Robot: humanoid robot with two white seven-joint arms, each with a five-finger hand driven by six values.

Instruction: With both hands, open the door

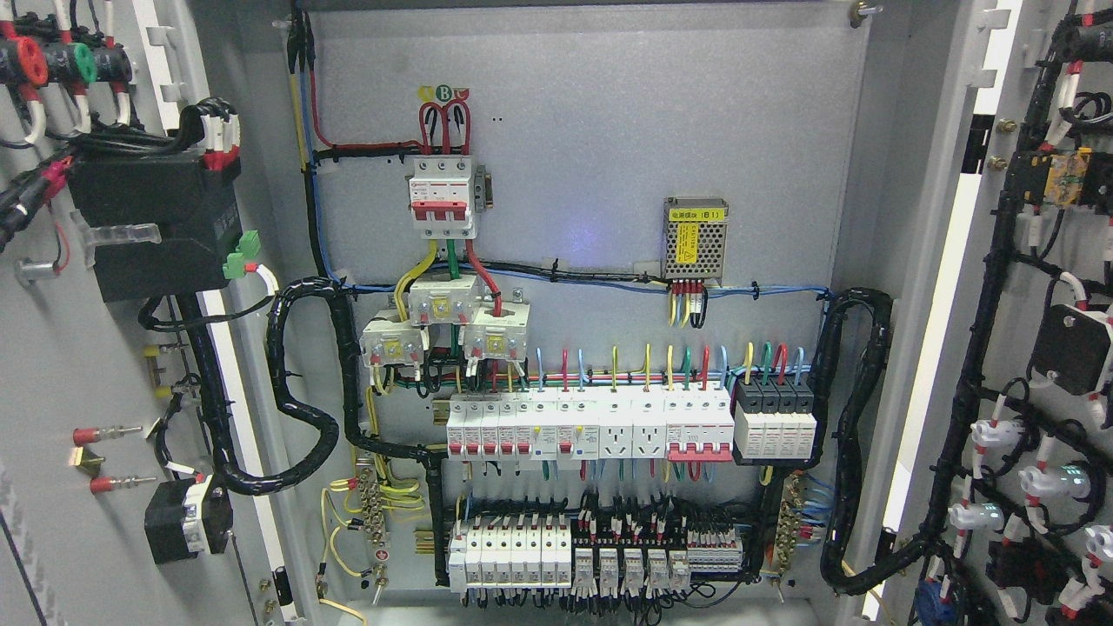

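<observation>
Doors stood swung fully open: left door at left edge, right door at right edge, long axes vertical. Neither hand in frame, so grip state, nearer arm unknown. Cabinet backplate w/ breakers exposed btwn them.

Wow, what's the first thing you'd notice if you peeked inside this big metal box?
Rows of white breakers with colourful wires stretch across the lower middle of the grey back panel. Above them, left of centre, sits one bigger breaker with red handles, and a small mesh power supply with a yellow label hangs to its right. Both doors stand wide open, their insides covered in black cables.
</observation>
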